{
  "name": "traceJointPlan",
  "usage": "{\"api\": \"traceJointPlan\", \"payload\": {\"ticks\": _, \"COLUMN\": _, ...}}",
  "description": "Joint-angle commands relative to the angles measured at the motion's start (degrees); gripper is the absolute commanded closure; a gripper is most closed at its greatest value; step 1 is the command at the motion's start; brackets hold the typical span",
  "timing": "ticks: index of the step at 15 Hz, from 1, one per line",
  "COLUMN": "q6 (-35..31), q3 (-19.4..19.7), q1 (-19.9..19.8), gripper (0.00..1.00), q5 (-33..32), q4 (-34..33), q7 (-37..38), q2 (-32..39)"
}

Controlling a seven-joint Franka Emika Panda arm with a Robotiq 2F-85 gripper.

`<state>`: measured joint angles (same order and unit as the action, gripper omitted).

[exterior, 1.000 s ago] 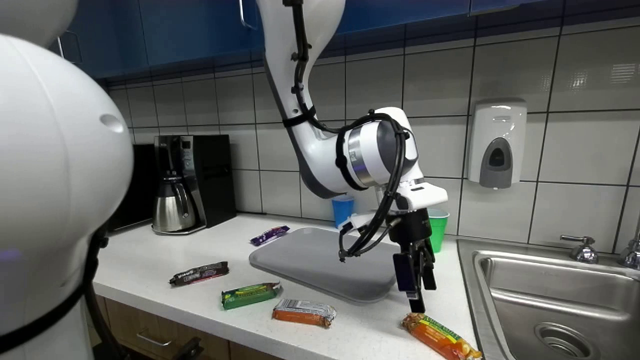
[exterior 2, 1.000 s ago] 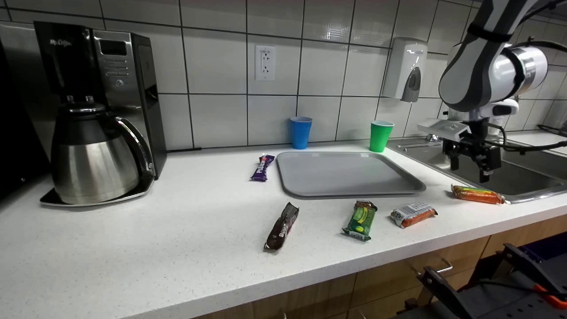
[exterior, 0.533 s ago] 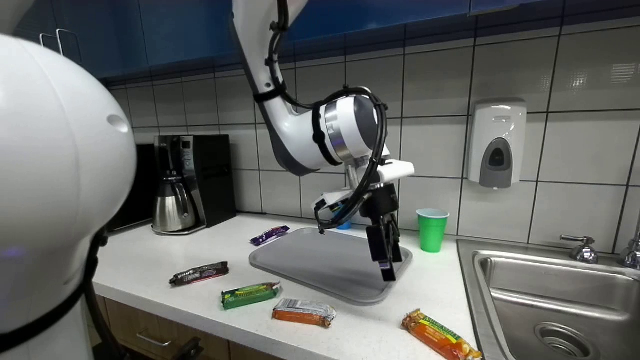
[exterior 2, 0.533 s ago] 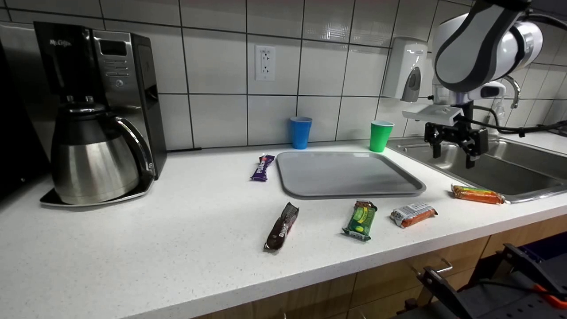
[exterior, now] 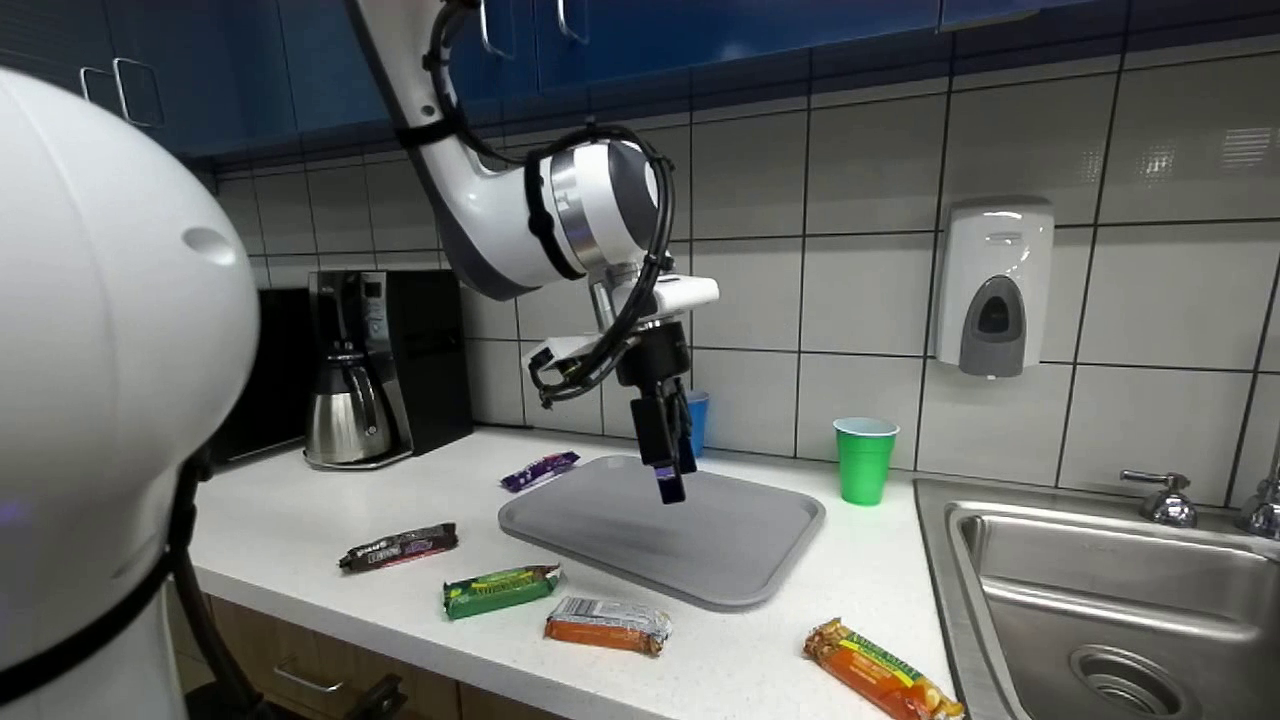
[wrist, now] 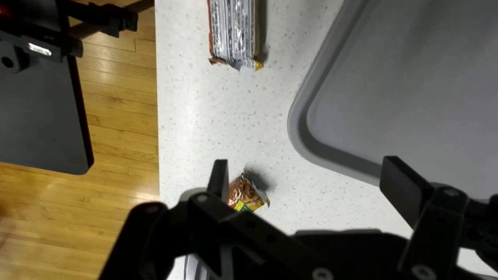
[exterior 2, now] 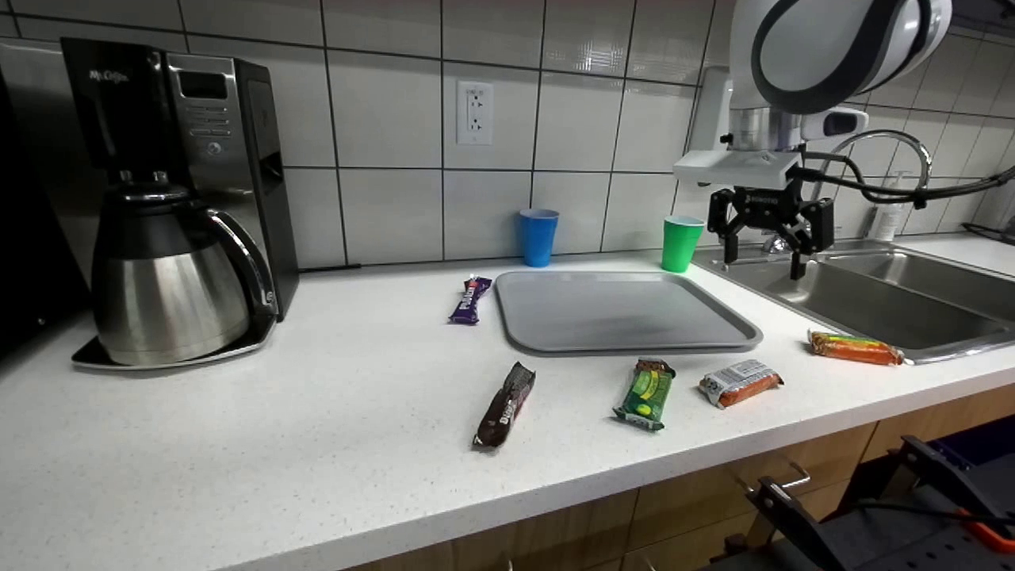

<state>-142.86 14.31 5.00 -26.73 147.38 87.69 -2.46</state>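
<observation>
Your gripper (exterior 2: 764,266) hangs above the counter (exterior 2: 357,396), fingers apart with nothing between them, while the orange bar (exterior 2: 856,349) lies beside the sink (exterior: 955,580) and the silver-and-orange bar (exterior 2: 740,384) near the tray (exterior 2: 626,309) (neither gripped), so any carrying seems finished or not yet begun.

Bright white countertop (exterior 2: 357,460), shade high up, scattered glare.
In an exterior view the tiled wall (exterior: 870,295) darkens beneath the blue cabinets (exterior: 740,40); grid-like reflections sit on its glossy surface in both exterior views. The steel carafe (exterior 2: 170,297) carries pale highlights, and wide-angle stretch tilts the coffee maker (exterior 2: 214,174). In the wrist view the silver-and-orange snack bar (wrist: 233,31) casts a soft shadow to its right, the wood floor (wrist: 120,128) shines in patches, and the gripper (wrist: 307,175) looks black and slightly blurred.
</observation>
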Motion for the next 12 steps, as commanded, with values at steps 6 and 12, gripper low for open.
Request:
{"api": "traceJointPlan", "payload": {"ticks": 6, "q6": 4.72, "q3": -11.01, "q1": -3.18, "gripper": 0.00, "q5": 9.72, "q4": 5.72, "q7": -7.85, "q2": -10.69}}
{"api": "traceJointPlan", "payload": {"ticks": 12, "q6": 4.40, "q3": -13.37, "q1": -4.20, "gripper": 0.00, "q5": 10.12, "q4": 4.53, "q7": -6.58, "q2": -9.16}}
